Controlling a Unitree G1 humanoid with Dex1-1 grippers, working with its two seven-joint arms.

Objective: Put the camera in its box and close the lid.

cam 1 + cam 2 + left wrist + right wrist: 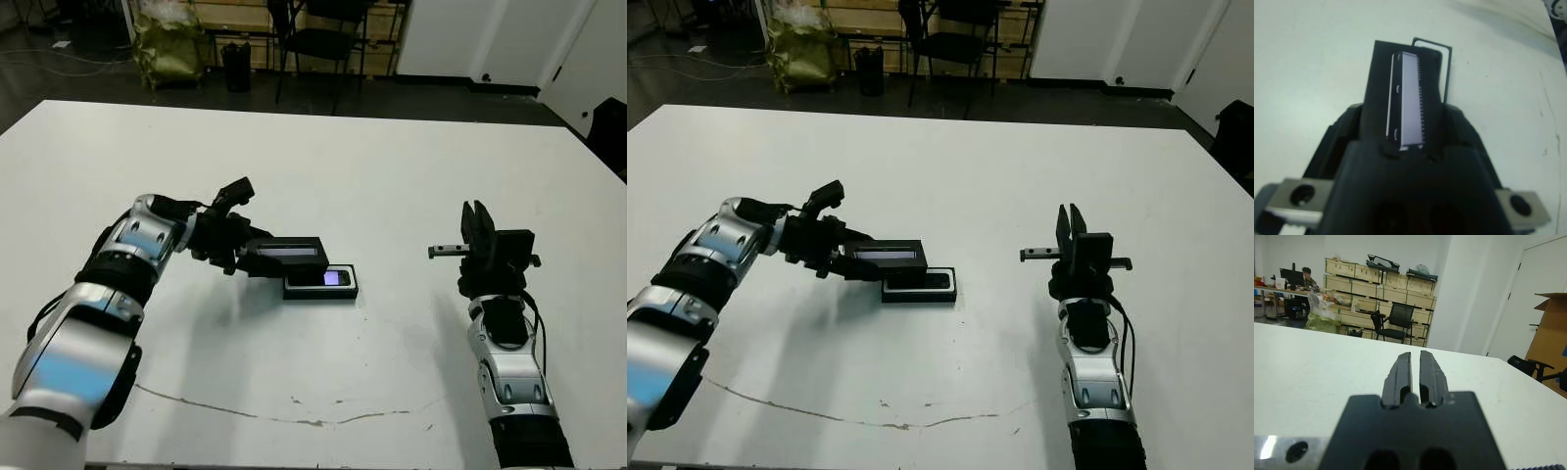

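Left claw (257, 257) level, gripping lid (289, 254)

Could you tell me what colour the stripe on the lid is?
Pale, glossy whitish-lilac on the black lid, clearest in the left wrist view.

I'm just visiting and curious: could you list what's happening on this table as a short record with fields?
left gripper: shut on the lid, holding it partly over the box
box: on the white table, its left end covered by the lid
camera: not clearly visible
right gripper: shut, empty, raised off to the side
lid: not yet seated
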